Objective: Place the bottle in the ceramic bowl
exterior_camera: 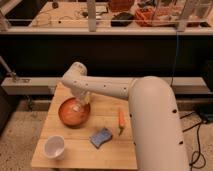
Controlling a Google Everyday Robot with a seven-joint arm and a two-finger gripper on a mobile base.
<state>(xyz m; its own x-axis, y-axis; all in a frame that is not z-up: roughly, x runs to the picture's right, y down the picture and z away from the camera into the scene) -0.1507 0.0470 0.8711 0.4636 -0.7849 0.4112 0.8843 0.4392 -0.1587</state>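
The orange-brown ceramic bowl (70,116) sits on the left half of the wooden table (85,155). My gripper (80,103) hangs at the end of the white arm, just over the bowl's far right part. A small white shape under it, the bottle (76,107), reaches down into the bowl. The gripper hides most of the bottle, and I cannot tell whether it still holds it.
A white cup (54,146) stands at the table's front left. A blue sponge (101,137) lies in front of the bowl, with an orange carrot (120,120) to its right. My bulky white arm (155,125) covers the table's right side. A dark counter stands behind.
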